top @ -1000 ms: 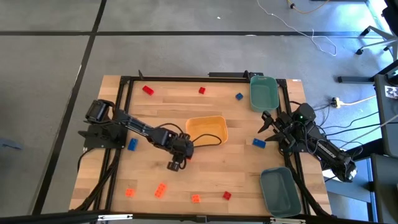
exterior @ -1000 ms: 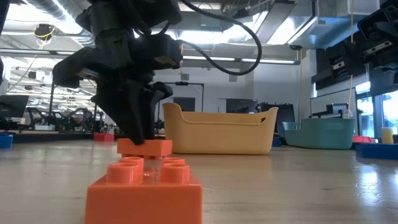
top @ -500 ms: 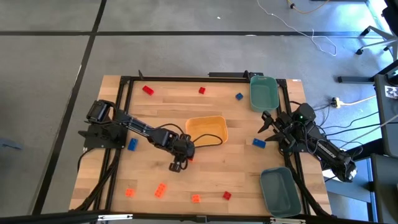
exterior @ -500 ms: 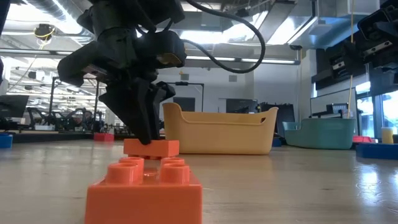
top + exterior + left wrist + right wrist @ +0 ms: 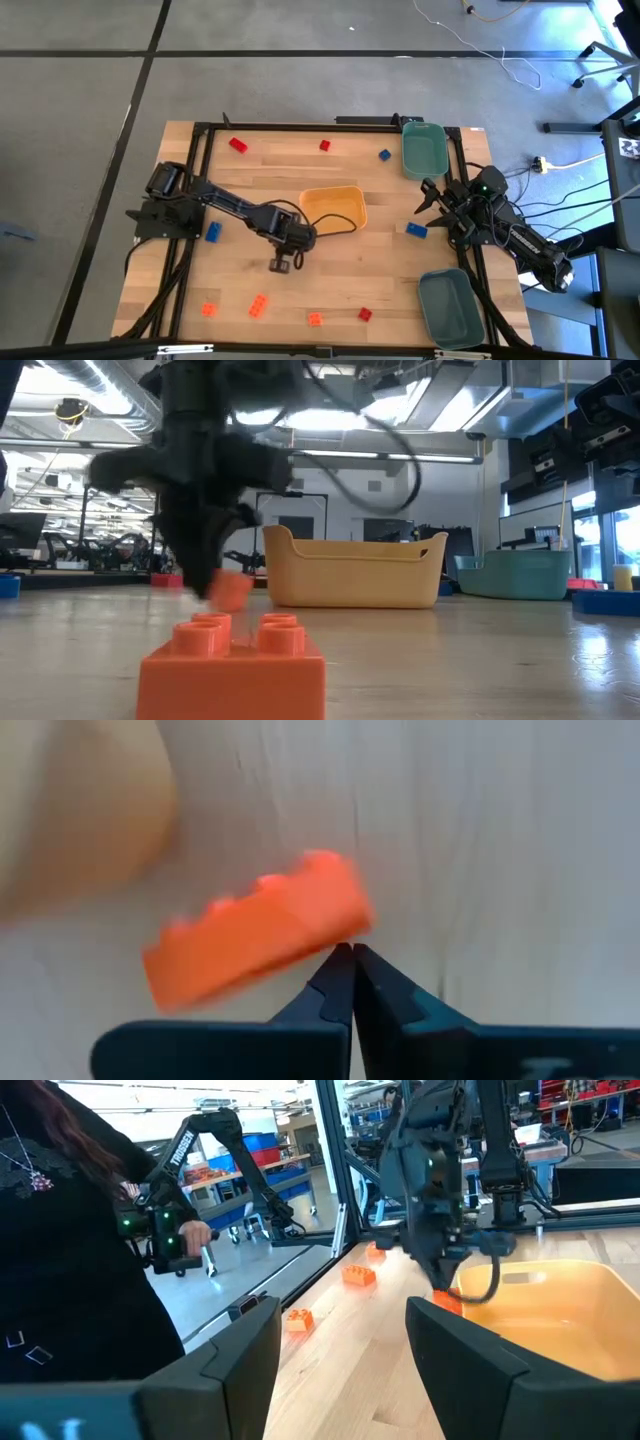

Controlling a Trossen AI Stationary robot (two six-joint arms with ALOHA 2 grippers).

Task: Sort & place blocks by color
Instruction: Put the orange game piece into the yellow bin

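One orange block (image 5: 255, 927) lies just beyond the left gripper's (image 5: 345, 960) closed, empty fingertips

Bare wood lies open across the table (image 5: 360, 275) between the yellow tray (image 5: 333, 207) and the near row of blocks; the left gripper (image 5: 282, 264), fingers together, occupies the middle beside the tray.

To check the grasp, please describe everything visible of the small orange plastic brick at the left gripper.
The small orange plastic brick is oblong, with studs along one long edge. It sits tilted over the pale wooden table, one corner meeting the left gripper, whose jaws are shut. Whether it is lifted is unclear.
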